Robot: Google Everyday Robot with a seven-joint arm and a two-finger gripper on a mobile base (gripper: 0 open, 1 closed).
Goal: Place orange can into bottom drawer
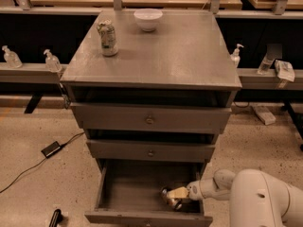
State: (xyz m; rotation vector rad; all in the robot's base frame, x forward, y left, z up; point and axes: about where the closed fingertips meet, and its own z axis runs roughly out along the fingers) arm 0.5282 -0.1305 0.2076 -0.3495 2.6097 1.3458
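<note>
The bottom drawer [128, 190] of the grey cabinet is pulled open. My gripper [174, 196] reaches in from the right, low inside the drawer near its front right corner. It is open around the orange can [167, 197], which shows as a small dark, dented shape at the fingertips, close to the drawer floor. My white arm [213, 187] crosses the drawer's right wall.
A green-and-white can [108, 38] and a white bowl [147, 19] stand on the cabinet top. The two upper drawers [149, 120] are closed. A black box with a cable [49, 149] lies on the floor at left. Spray bottles [51, 60] stand on side shelves.
</note>
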